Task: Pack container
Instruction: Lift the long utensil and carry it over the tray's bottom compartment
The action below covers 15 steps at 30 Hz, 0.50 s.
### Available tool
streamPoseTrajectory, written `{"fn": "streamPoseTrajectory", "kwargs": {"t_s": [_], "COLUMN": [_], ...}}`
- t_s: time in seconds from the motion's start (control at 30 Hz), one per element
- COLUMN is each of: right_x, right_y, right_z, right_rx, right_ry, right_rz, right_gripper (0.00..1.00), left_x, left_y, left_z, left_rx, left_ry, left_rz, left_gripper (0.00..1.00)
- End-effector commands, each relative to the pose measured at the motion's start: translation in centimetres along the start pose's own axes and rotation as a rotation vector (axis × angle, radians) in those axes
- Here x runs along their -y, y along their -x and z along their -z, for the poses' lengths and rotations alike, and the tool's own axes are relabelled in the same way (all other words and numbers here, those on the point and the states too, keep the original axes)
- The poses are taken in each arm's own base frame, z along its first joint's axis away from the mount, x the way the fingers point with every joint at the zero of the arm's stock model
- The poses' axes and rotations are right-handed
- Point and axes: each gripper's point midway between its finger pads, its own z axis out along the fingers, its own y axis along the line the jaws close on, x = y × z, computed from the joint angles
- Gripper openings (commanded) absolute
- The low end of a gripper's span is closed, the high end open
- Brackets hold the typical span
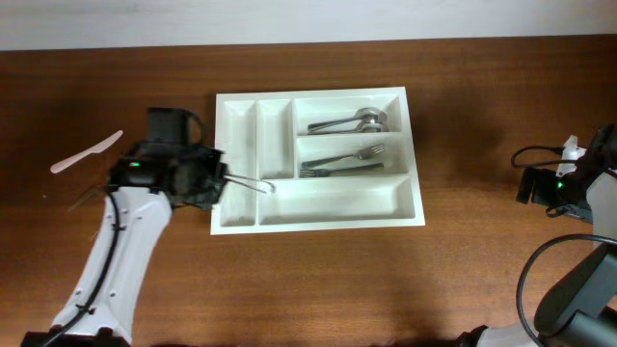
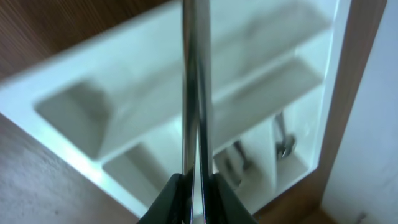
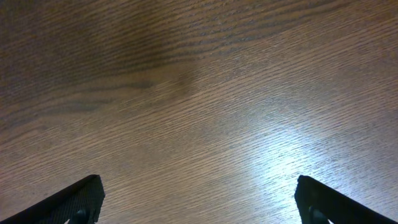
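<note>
At the middle of the wooden table sits the container, a white tray lying flat with its long sides running across my view from above. Two narrow upright compartments take up its left end, and three long horizontal ones are stacked on its right.

Up in the top long compartment lie the spoons, what looks like two of them, bowls toward the right wall. Just below, in the middle long compartment, lie the forks, again about two, side by side with their tines to opposite sides.

My left gripper hangs at the tray's left rim, its fingers pressed close on the slim shaft of a metal utensil. That utensil reaches out level over the two narrow compartments, and its far end sits about where the bottom long compartment begins. Whether that end touches the tray floor I cannot tell, nor which kind of cutlery it is. From my left wrist the shaft runs straight up the frame, with the tray blurred beneath it.

Off to the left of that arm, a white plastic knife lies on the bare wood, well apart from the tray.

My right gripper is far out by the table's right edge, spread wide over plain wood and holding nothing.
</note>
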Motion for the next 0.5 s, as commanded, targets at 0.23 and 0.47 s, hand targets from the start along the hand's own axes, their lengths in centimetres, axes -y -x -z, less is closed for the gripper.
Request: {"fn": "streamPoseTrajectory", "kwargs": {"t_s": [0.23, 0.47], "right_x": [-0.2, -0.2], "right_y": [0.0, 0.0], "right_z": [-0.2, -0.2], "right_rx": [-0.001, -0.001], "right_ry": [0.010, 0.010], "right_rz": [0.004, 0.004], "right_gripper": [0.99, 0.99], "left_x": [1.7, 3.0], "left_y": [-8.7, -11.7], "left_z": [-0.4, -0.5], "left_rx": [-0.035, 0.034], "left_ry": [-0.044, -0.117], "left_rz": [-0.035, -0.411], "left_gripper": [0.04, 0.10]}}
